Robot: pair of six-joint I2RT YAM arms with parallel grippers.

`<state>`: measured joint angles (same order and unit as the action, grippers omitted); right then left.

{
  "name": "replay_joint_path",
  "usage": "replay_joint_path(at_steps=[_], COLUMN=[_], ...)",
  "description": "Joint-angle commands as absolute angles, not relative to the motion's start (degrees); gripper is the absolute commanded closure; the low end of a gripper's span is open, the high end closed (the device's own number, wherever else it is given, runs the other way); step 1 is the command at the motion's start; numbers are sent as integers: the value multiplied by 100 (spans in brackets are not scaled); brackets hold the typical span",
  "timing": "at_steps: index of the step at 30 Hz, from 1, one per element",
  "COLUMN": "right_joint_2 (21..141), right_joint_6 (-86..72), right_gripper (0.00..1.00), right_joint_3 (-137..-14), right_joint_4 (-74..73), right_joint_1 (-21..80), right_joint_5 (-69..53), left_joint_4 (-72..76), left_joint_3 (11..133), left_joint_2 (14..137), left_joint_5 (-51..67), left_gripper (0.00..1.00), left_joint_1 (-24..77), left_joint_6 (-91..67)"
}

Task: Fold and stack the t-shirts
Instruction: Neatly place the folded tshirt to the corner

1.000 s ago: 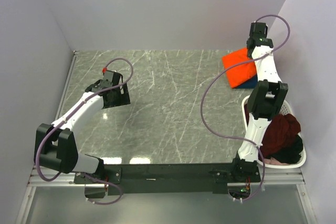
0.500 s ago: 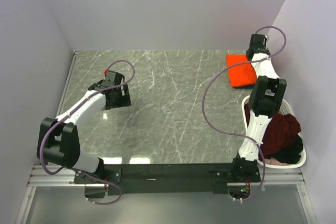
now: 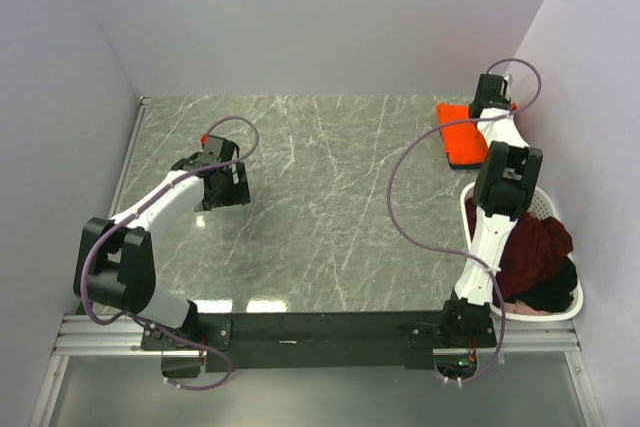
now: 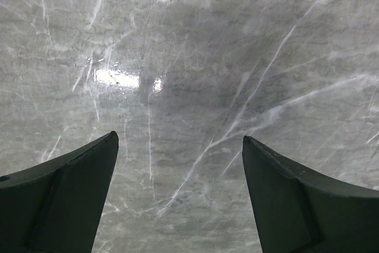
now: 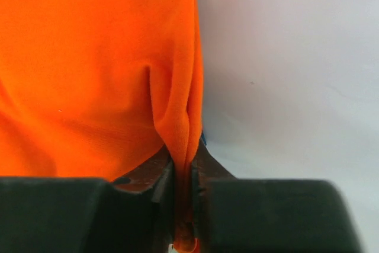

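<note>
The bright orange t-shirt (image 3: 462, 135) lies folded at the table's back right, against the right wall. My right gripper (image 3: 492, 97) is at its right edge, shut on a pinched fold of orange cloth (image 5: 182, 117). A sliver of blue (image 5: 203, 139) shows beside the right finger; otherwise the navy shirt is hidden but for a thin strip along the orange shirt's near edge. My left gripper (image 3: 222, 187) hangs open and empty over bare marble at the left, its fingers (image 4: 71, 188) wide apart. A dark maroon shirt (image 3: 535, 247) and a black one (image 3: 555, 292) lie crumpled in the basket.
The white oval basket (image 3: 545, 314) stands at the near right beside the right arm. The grey marble table (image 3: 330, 197) is walled at the back and on both sides. A purple cable (image 3: 400, 207) loops from the right arm.
My right gripper has moved down and to the right, dragging the orange shirt to the right wall. The navy shirt under it now barely shows from above. The left arm has barely moved.
</note>
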<state>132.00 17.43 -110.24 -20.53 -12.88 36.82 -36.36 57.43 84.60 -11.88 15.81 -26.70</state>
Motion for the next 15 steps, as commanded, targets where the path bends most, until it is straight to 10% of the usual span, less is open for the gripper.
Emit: replay_joint_path(at_steps=[1,6,15], right_joint_2=[13262,13280,12797], right_joint_6=[1872,1846,1618], right_gripper=[81,48,42], right_joint_3=[-11136,-11171,-11065], right_joint_4=[-1644,-1355,-1141], right_joint_1=[-1362,-1354,-1336], right_joint_5=[4086,4770,5529], left_joint_4=[-3524,-3533,-3533], left_joint_3=[5766,5766,5757], left_joint_2=[8481,8499,8359], left_joint_5=[-1178,-1213,-1222], left_gripper=[9,9,9], left_joint_1=[1556,1556,1556], left_joint_6=[-2707,-2698,-2707])
